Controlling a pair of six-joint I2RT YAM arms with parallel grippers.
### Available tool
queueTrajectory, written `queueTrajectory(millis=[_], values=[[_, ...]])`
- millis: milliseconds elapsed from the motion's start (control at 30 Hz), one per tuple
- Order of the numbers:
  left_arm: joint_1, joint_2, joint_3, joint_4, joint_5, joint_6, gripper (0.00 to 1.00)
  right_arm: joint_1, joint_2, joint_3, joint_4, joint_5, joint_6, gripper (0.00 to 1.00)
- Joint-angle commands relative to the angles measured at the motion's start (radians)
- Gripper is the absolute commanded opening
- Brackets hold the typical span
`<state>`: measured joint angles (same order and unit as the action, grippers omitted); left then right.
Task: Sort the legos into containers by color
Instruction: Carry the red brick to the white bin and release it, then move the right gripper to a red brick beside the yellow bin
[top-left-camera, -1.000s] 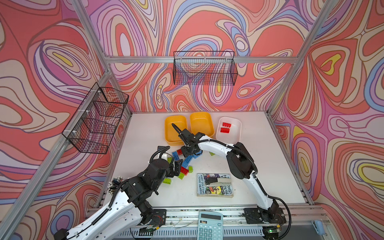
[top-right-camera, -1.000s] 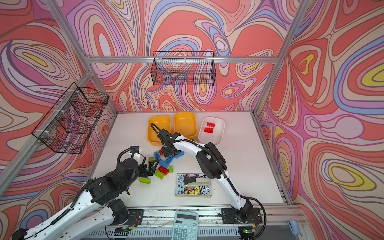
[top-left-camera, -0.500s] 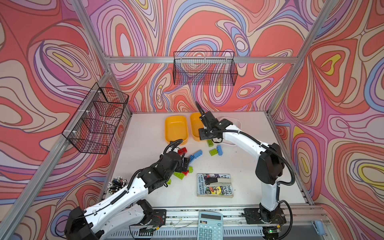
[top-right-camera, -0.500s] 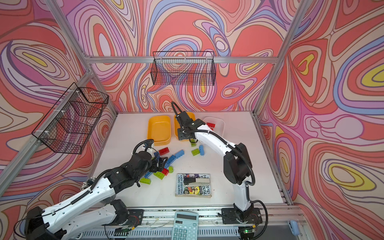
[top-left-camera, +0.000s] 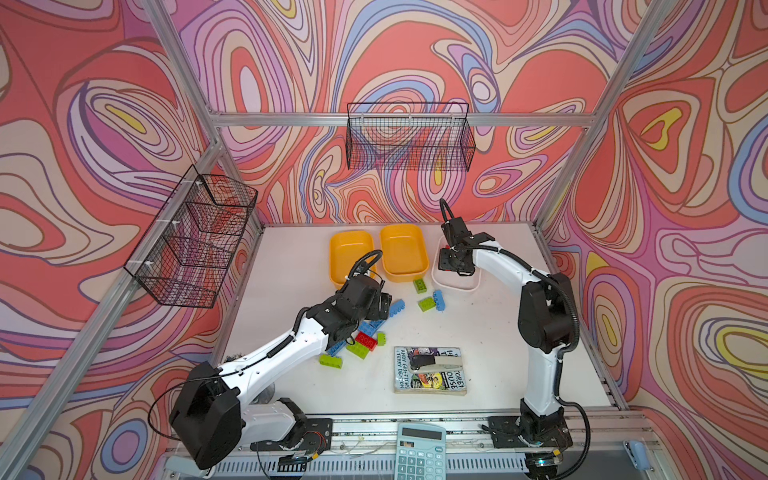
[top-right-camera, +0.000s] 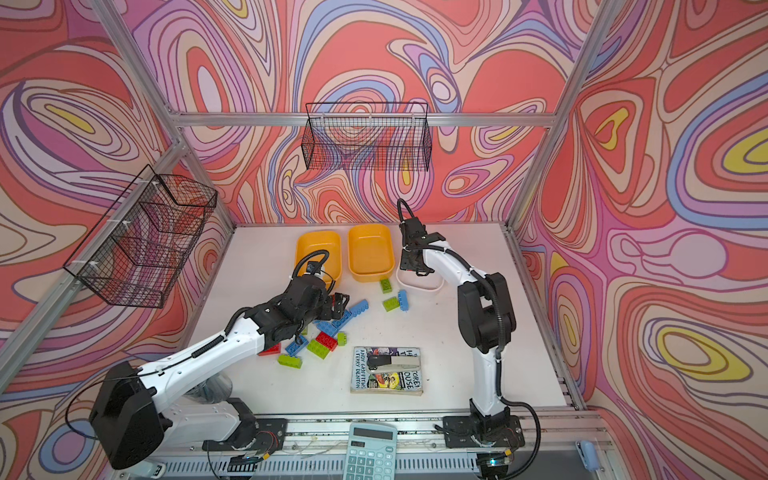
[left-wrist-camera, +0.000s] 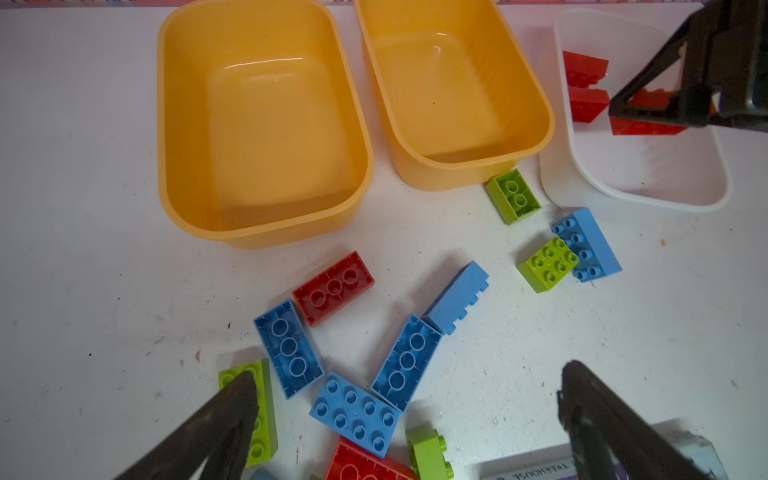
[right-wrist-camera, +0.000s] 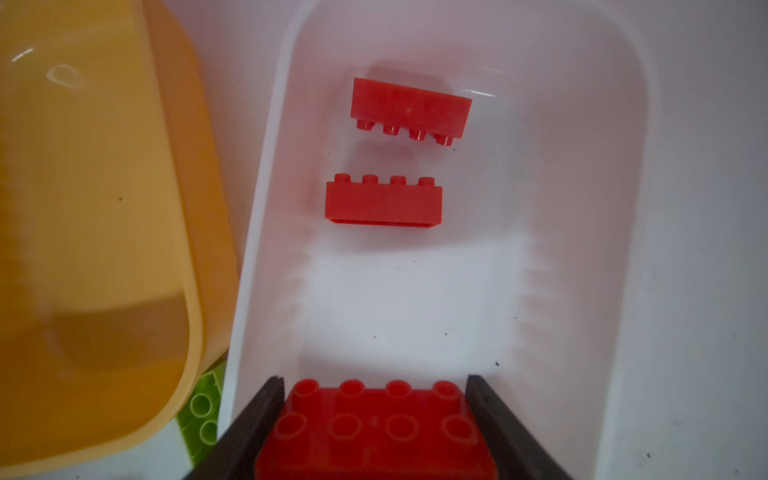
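The right pincer (right-wrist-camera: 374, 384) is clamped on a red studded plastic brick (right-wrist-camera: 374, 436) above the shallow white plastic tub (right-wrist-camera: 619, 249); release is best made low, clear of two red bricks (right-wrist-camera: 382, 203) inside. The left pincer (left-wrist-camera: 409, 374) is held wide open.

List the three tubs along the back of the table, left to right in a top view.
Orange-yellow tub → second orange-yellow tub → white tub.
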<state>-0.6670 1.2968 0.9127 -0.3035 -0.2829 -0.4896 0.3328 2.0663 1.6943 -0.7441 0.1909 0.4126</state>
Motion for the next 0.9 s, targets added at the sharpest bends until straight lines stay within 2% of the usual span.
queueTrajectory(millis=[0,133,233,367,533,667,867], values=[[0.055,0.036,0.042,-0.057,0.032,-0.083,1.00,-0.031,0.062,0.048,0.014,-0.010,0.013,0.61],[0.099,0.081,0.065,-0.082,0.051,-0.122,1.00,-0.059,0.110,0.077,0.014,-0.033,0.015,0.66],[0.109,0.111,0.088,-0.102,0.051,-0.138,1.00,-0.070,0.131,0.101,0.007,-0.052,0.005,0.81],[0.116,0.157,0.121,-0.129,0.051,-0.156,1.00,-0.072,0.150,0.156,-0.032,-0.056,-0.016,0.90],[0.118,0.209,0.163,-0.161,0.059,-0.169,1.00,-0.070,0.113,0.198,-0.082,-0.061,-0.034,0.91],[0.121,0.203,0.160,-0.180,0.053,-0.184,1.00,-0.051,0.034,0.181,-0.089,-0.114,-0.029,0.90],[0.131,0.086,0.070,-0.186,0.026,-0.208,1.00,0.081,-0.013,0.189,-0.107,-0.143,-0.014,0.89]])
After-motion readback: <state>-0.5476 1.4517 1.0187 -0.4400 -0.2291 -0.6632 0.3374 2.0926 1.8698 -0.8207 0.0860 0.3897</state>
